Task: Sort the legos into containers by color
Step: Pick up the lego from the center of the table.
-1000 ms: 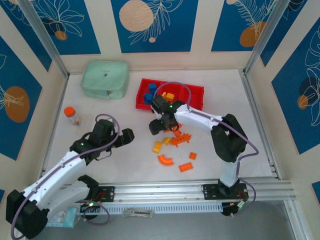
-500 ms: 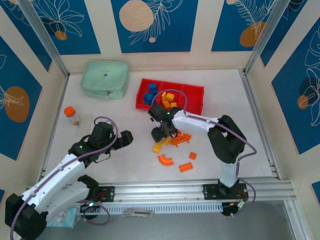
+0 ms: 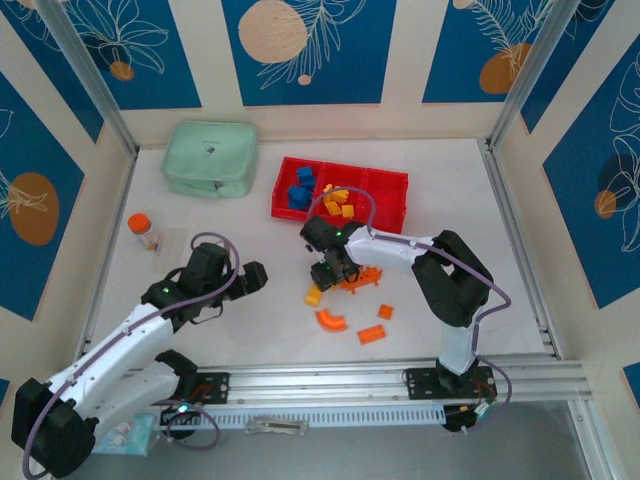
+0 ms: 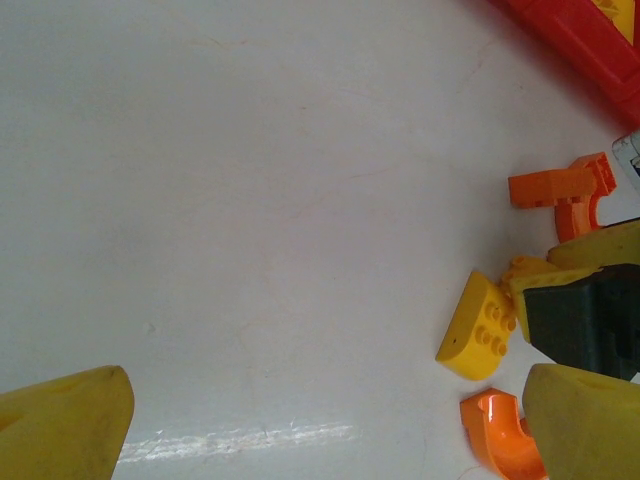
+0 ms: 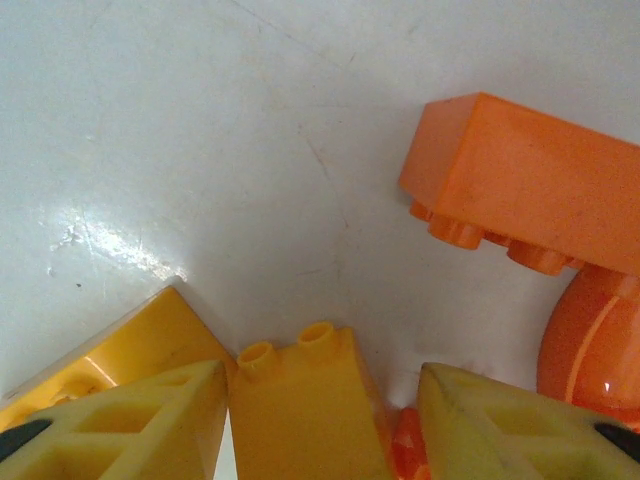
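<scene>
Right gripper (image 5: 320, 378) of mine points down at the table, jaws set narrow on either side of a yellow brick (image 5: 300, 420). A sliver of table shows beside one finger, so I cannot tell whether I grip it yet. I judge this the pick of a yellow piece from the loose pile just before the red tray (image 3: 390, 178). Next I need a firm pinch, a lift clear of the orange brick (image 5: 520, 180) nearby, then a carry to the yellows' middle compartment. My right arm folds at the elbow, forearm reaching left. My left gripper (image 4: 325, 395) hangs wide open, empty.
</scene>
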Available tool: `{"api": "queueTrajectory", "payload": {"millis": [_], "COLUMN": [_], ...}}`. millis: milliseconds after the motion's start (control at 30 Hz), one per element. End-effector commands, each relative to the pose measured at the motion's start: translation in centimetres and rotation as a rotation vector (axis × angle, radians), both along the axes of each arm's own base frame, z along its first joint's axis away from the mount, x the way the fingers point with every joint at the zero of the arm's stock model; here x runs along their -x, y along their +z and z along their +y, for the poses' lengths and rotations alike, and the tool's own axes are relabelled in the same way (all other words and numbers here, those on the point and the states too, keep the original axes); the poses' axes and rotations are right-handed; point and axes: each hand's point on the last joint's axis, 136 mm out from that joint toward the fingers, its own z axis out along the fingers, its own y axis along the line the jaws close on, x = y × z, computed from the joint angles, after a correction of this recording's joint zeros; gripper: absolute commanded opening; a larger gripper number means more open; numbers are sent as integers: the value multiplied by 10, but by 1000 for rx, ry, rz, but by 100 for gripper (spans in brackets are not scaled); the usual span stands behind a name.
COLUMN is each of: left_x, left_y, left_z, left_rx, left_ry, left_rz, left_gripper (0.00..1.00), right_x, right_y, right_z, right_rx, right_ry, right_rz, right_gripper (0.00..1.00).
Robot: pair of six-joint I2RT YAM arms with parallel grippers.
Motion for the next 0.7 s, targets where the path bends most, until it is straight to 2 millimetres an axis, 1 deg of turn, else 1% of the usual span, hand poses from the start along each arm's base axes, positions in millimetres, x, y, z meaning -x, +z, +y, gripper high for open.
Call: {"api": "queueTrajectory", "payload": {"millis": [0,233,433,533,600,667], "left_x": [-4,-3,-5,-6,-6,-7], "left_y": [6,5,4,6,7,9], "left_z": [1,2,-1,-2,-2,-2], "left_rx": [12,7,14,19,19,19], "left_ry": [15,18,16,14,15,14], "left_rz": [-12,-10,-9,-10,-12,-19], "left_gripper": [99,99,99,99,99,99], "right_x": [9,16,17,15,13,10], "right_y": [-7,-6,-6,-1,6,16], "right_z": [-11,-19,-21,-18,-15,-13], "right_rx": [39,51,42,21,1,-31], "right_ry": [8,9,-4,-8,-10,-19], "right_rz": [39,50,52,42,31,23], "right_gripper": [51,48,43,40,39,39]}}
